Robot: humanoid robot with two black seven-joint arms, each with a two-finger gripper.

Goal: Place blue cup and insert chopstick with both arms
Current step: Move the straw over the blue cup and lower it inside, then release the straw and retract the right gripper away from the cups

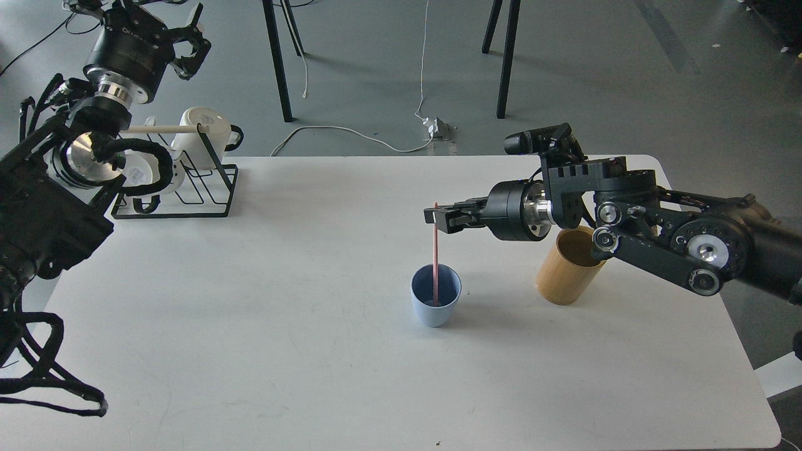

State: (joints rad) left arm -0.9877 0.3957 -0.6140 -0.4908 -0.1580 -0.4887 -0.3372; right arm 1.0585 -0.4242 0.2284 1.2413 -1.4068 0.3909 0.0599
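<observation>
Near the table (282,351) middle: right end effector (435,216) pinching the chopstick (435,263) near its top, lower end resting inside the blue cup (436,303). Advising letting go gently, keeping it upright. Left end effector (188,44) hanging spread, well apart.

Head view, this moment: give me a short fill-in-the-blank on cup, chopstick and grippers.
1. The chopstick stands with its lower end inside the ____ cup.
2. The ____ gripper is shut on the chopstick's top.
3. The left gripper is raised above the ____ rack.

Missing: blue; right; black wire
</observation>
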